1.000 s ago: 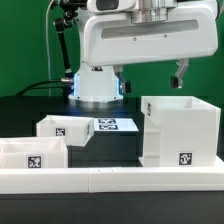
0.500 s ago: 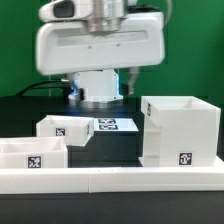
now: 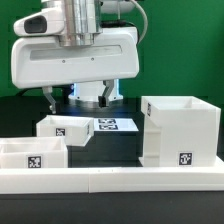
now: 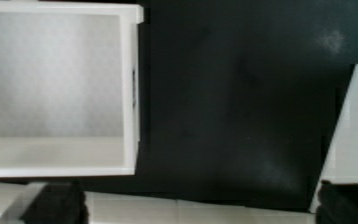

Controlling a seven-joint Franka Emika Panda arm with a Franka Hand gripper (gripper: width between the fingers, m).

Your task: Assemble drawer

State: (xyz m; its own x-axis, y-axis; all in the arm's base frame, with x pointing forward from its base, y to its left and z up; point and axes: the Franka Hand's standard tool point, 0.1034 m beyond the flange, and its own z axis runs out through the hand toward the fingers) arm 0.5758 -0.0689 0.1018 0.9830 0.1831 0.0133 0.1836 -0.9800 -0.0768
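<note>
ASSEMBLING A DRAWER: The Panda's end effector [image 3: 77, 97] hangs empty over the dark counter [image 3: 118, 146] with its fingers [image 3: 48, 98] spread wide. The small drawer box [image 3: 60, 128] is open-topped and plain white, with a black marker tag on its front. In the exterior view it sits on the counter at about 7 o'clock from the end effector, clear of it. The taller drawer housing [image 3: 182, 130] stands at 4 o'clock, well apart. In the wrist view, what appears to be the box lies toward one finger rather than between them. The frame crops it, so its long axis cannot be told. A sideways shift likely precedes any descent.
</note>
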